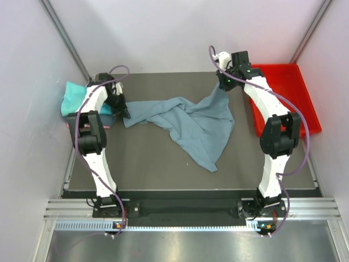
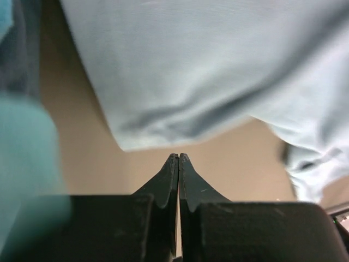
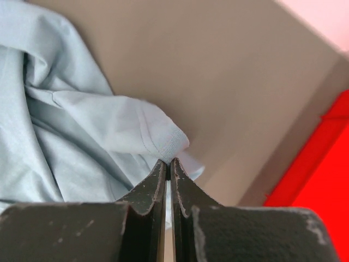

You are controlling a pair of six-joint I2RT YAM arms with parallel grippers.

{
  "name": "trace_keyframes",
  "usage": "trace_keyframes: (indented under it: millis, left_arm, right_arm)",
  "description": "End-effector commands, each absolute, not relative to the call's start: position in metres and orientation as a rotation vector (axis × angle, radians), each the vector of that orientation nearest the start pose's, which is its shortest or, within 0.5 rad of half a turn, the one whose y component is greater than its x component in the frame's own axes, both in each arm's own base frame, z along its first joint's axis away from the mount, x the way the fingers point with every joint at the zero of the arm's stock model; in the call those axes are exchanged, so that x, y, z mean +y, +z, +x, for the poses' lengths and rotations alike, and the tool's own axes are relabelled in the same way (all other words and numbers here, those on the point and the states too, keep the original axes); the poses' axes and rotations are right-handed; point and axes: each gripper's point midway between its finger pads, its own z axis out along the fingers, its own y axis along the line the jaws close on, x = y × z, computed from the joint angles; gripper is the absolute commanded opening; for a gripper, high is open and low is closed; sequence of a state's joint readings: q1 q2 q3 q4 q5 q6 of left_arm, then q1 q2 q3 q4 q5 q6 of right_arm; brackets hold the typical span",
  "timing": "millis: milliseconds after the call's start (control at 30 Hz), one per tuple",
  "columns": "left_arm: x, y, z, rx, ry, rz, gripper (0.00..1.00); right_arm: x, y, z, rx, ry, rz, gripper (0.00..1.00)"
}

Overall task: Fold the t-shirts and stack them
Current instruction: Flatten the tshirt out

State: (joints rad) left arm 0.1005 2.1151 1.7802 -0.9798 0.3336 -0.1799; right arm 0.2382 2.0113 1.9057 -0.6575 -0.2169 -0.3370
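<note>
A dusty grey-blue t-shirt point(image 1: 196, 123) lies crumpled across the dark mat, stretched between the two arms. My right gripper point(image 1: 223, 84) is shut on a hemmed edge of it and holds that corner lifted at the back right; the hem shows at the tips in the right wrist view point(image 3: 168, 162), with the shirt point(image 3: 71, 131) to the left. My left gripper point(image 1: 124, 113) is at the shirt's left end. In the left wrist view its jaws point(image 2: 179, 156) are shut with nothing seen between them, and the shirt's edge point(image 2: 218, 71) lies just beyond the tips.
A bright teal t-shirt point(image 1: 72, 98) lies folded at the far left beside the left arm, with a darker blue one under it; it is blurred in the left wrist view point(image 2: 22, 158). A red tray point(image 1: 294, 82) point(image 3: 322, 164) stands at the back right, close to the right gripper.
</note>
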Motion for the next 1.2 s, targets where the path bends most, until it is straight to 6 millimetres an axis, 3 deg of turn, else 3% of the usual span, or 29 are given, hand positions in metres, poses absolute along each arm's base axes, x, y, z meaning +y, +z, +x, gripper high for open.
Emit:
trace_keyframes:
  millis: [0,33,67,133,167,233,267,333,367,467,567,633,700,733,767,800,867,933,967,1033,1067,1133,1167]
  left_arm:
    - [-0.032,0.19,0.449,2.536,-0.564,-0.145,0.0]
    - [-0.033,0.197,0.445,2.523,-0.567,-0.137,0.0]
    - [-0.034,0.218,0.438,2.477,-0.569,-0.102,0.0]
    - [-0.042,0.232,0.425,2.449,-0.612,-0.062,0.0]
    - [-0.046,0.25,0.415,2.412,-0.615,-0.026,0.0]
    - [-0.056,0.263,0.398,2.381,-0.676,0.031,0.0]
    - [-0.057,0.281,0.387,2.331,-0.664,0.06,0.0]
    - [-0.064,0.292,0.373,2.287,-0.684,0.091,0.0]
    - [-0.066,0.314,0.362,2.218,-0.672,0.117,0.0]
    - [-0.072,0.354,0.347,2.071,-0.66,0.154,0.0]
    - [-0.072,0.386,0.34,1.967,-0.615,0.199,0.0]
    - [-0.069,0.388,0.338,1.982,-0.589,0.194,0.0]
    - [-0.067,0.365,0.34,2.062,-0.591,0.194,0.01]
    - [-0.071,0.337,0.334,2.17,-0.63,0.17,0.09]
    - [-0.071,0.311,0.339,2.262,-0.661,0.137,0.28]
    - [-0.075,0.294,0.339,2.321,-0.699,0.121,0.33]
    - [-0.078,0.246,0.343,2.456,-0.756,0.047,0.42]
    - [-0.082,0.221,0.35,2.509,-0.811,0.018,0.45]
    - [-0.083,0.199,0.359,2.568,-0.845,-0.036,0.45]
    - [-0.09,0.188,0.37,2.595,-0.935,-0.071,0.46]
    - [-0.094,0.173,0.378,2.629,-0.991,-0.118,0.47]
    - [-0.097,0.171,0.397,2.617,-1.034,-0.147,0.48]
    - [-0.098,0.155,0.406,2.647,-1.056,-0.18,0.49]
  right_arm:
    - [0.146,0.296,0.505,1.954,0.118,-0.706,0.0]
    - [0.144,0.304,0.5,1.941,0.116,-0.703,0.0]
    - [0.142,0.322,0.487,1.913,0.118,-0.699,0.0]
    - [0.144,0.339,0.469,1.878,0.142,-0.714,0.0]
    - [0.142,0.355,0.45,1.85,0.146,-0.719,0.0]
    - [0.143,0.371,0.427,1.808,0.156,-0.737,0.0]
    - [0.139,0.387,0.405,1.76,0.155,-0.735,0.0]
    - [0.133,0.408,0.368,1.68,0.158,-0.724,0.0]
    - [0.132,0.422,0.359,1.625,0.153,-0.705,0.0]
    - [0.119,0.457,0.323,1.507,0.134,-0.642,0.0]
    - [0.109,0.481,0.304,1.455,0.111,-0.6,0.0]
    - [0.106,0.484,0.303,1.45,0.09,-0.602,0.0]
    - [0.106,0.473,0.31,1.481,0.083,-0.598,0.0]
    - [0.109,0.459,0.318,1.509,0.091,-0.605,0.0]
    - [0.111,0.45,0.323,1.528,0.1,-0.607,0.0]
    - [0.114,0.442,0.328,1.546,0.12,-0.601,0.0]
    - [0.124,0.419,0.346,1.591,0.156,-0.602,0.0]
    - [0.132,0.402,0.364,1.637,0.193,-0.592,0.0]
    - [0.136,0.397,0.369,1.65,0.207,-0.592,0.0]
    - [0.144,0.388,0.383,1.671,0.231,-0.597,0.0]
    - [0.145,0.386,0.387,1.675,0.236,-0.595,0.0]
    - [0.149,0.384,0.395,1.679,0.245,-0.599,0.0]
    - [0.151,0.382,0.401,1.687,0.248,-0.595,0.0]
